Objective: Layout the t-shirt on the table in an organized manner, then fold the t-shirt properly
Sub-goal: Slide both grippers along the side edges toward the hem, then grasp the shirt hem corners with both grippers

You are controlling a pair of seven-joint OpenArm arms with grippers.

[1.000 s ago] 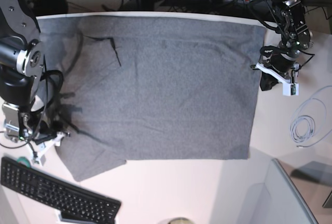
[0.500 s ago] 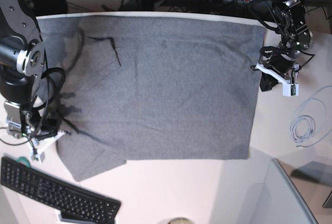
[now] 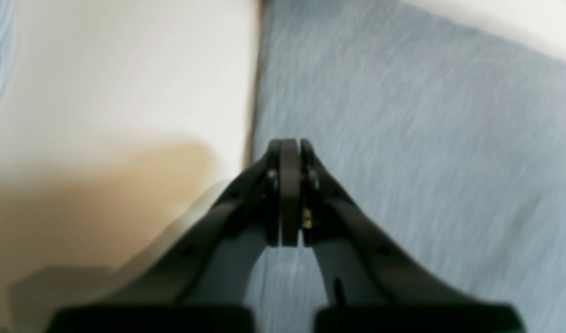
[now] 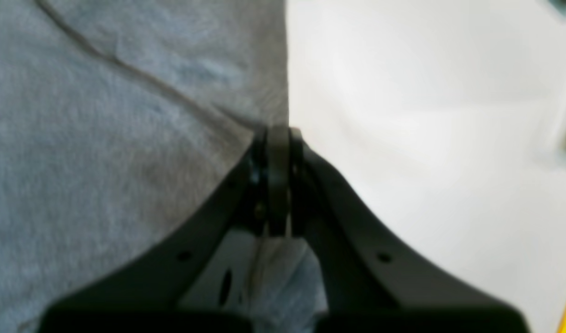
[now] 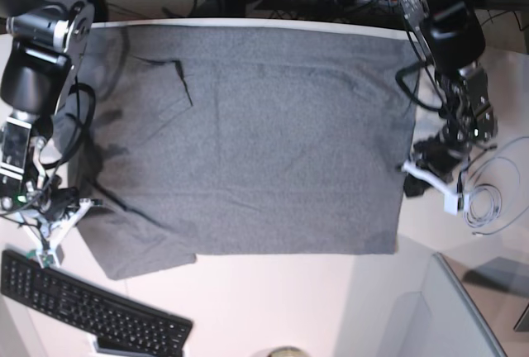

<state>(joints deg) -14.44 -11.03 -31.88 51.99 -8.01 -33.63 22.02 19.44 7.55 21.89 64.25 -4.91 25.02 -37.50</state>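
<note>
Broadly, heather-grey knit t-shirt (image 5: 248, 134), flat on smooth white table (image 5: 273, 307).

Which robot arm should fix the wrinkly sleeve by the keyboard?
Probably the right. Its shut gripper sits right at the creased sleeve of the t-shirt, near the keyboard. The left gripper is at the opposite edge, across the whole shirt.

Bare white bench (image 5: 273, 299) lies open along the near edge of the spread heather-grey knit t-shirt (image 5: 256, 134). A black keyboard (image 5: 87, 307) blocks the near corner, and a coiled pale cable (image 5: 483, 204) crowds the opposite side strip.
</note>
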